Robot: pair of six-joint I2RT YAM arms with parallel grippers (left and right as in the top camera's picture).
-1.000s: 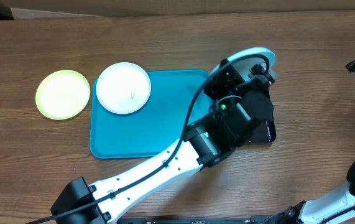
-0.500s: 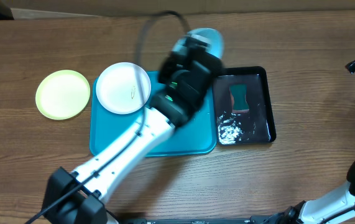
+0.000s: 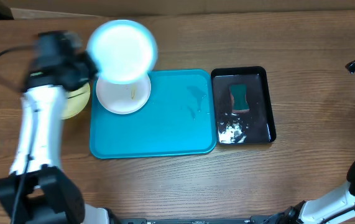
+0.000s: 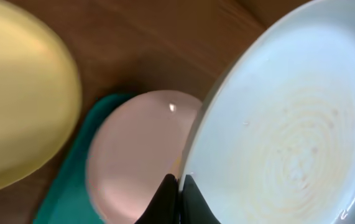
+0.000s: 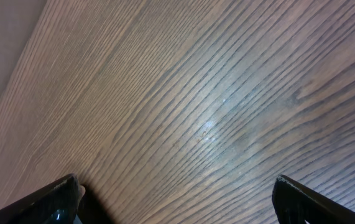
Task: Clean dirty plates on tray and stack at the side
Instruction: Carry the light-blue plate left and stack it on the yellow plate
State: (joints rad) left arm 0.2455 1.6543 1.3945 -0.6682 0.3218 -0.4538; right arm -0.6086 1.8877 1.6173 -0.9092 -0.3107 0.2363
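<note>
- pale blue plate [image 3: 122, 50]: held aloft by rim, face up, blurred, over tray's top-left corner
- white plate [image 3: 124, 99]: flat on that corner, overhangs rim, small brown smear
- lime green plate [image 3: 78, 102]: on table just left of tray, mostly hidden
- tray [image 3: 158, 130]: turquoise, flat, wet marks

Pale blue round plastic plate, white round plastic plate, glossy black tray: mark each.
Pale blue plate [image 3: 122, 50]: overhead, its centre.
White plate [image 3: 118, 99]: overhead, exposed lower part.
Black tray [image 3: 222, 87]: overhead, bare upper-left floor.

black tray [image 3: 259, 109], green sponge [image 3: 239, 96], wooden table [image 3: 308, 168]
</note>
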